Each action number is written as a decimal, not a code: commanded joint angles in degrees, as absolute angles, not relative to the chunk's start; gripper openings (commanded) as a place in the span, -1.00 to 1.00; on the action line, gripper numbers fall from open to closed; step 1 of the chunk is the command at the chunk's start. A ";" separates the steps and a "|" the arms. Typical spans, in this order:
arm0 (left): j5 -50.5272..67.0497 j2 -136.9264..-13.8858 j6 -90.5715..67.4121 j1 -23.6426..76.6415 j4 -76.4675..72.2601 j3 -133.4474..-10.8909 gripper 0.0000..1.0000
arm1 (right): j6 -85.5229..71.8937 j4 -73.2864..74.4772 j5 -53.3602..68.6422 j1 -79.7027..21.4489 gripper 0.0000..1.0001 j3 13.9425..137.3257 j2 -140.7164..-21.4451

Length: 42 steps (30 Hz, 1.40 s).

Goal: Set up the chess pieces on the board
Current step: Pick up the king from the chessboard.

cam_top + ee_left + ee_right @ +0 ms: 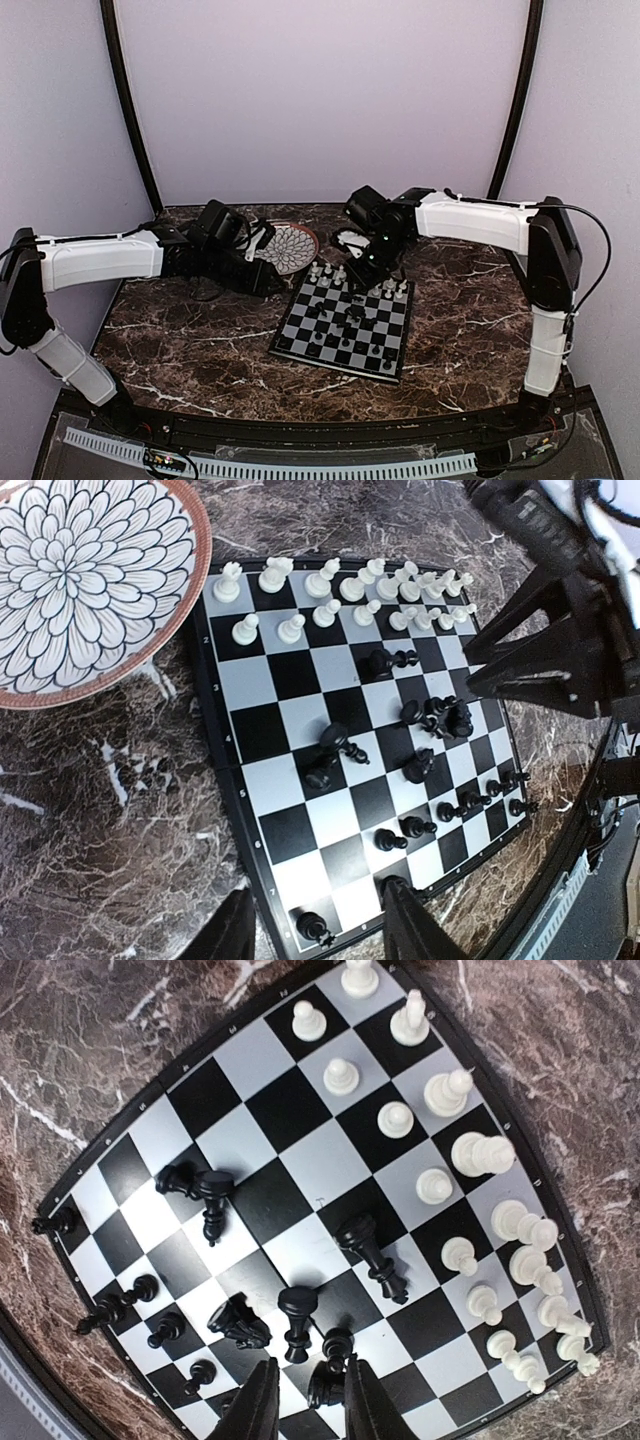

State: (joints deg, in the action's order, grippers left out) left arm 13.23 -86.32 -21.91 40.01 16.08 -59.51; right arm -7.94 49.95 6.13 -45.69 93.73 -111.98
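A robot lab booth: plain lilac walls (320, 90), black arched poles (128, 110), a brown marble-patterned table (200, 350), with the left arm (100, 260) and right arm (470, 220) bolted by a white cable duct (300, 467).

Round white petal-patterned plate (292, 247) with brown rim, dark brown veined marble table (200, 340), plain pale lilac backdrop (320, 90)

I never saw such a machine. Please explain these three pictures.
Two robot arms, left and right, are bolted to a dark table. One picture looks down from above; the other two come from cameras on each wrist. On the table lie a chessboard and a plate. White pieces stand in two rows at one edge; black pieces are scattered, several fallen. The left gripper is open, empty. The right gripper is also empty, above black pieces on the board.
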 commanded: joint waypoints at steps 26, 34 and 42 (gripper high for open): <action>18.39 -85.45 -21.01 40.69 16.78 -62.07 -0.11 | -5.01 47.31 -6.34 -46.24 -0.42 99.50 -122.76; 18.48 -85.49 -21.93 40.69 16.07 -61.39 -0.11 | -4.85 47.30 -4.21 -46.28 -0.44 98.61 -123.50; 18.54 -86.03 -22.37 40.69 15.86 -61.52 -0.11 | -5.76 46.66 -1.27 -46.32 -0.44 95.17 -123.28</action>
State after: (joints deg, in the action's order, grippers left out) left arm 17.82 -87.31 -21.74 40.40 15.53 -61.58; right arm -5.04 47.55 -2.92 -46.04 96.99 -122.78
